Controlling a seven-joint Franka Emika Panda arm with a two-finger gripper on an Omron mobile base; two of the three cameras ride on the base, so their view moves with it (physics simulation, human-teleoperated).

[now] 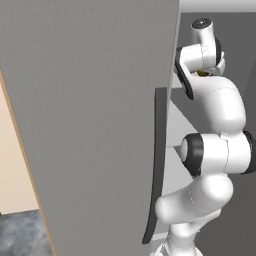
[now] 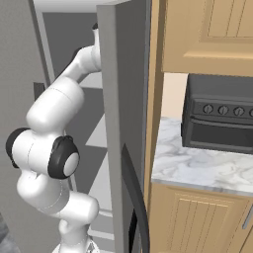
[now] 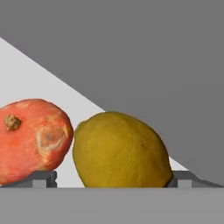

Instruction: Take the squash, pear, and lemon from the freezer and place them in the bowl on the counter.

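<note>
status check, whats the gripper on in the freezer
Gripper open, holding nothing. Lemon dead ahead between the fingertips on the freezer shelf. Orange-red fruit crowds its side.

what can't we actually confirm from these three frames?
- Left base view: freezer door blocks most of the shelves and fruit.
- Right base view: the freezer's side panel hides the hand; counter is cut off, so whether a bowl stands there can't be told.
- Hand view: lemon sits between the open gripper tips; contact is unclear. The orange-red fruit is cropped at the left edge; identity unclear.
</note>
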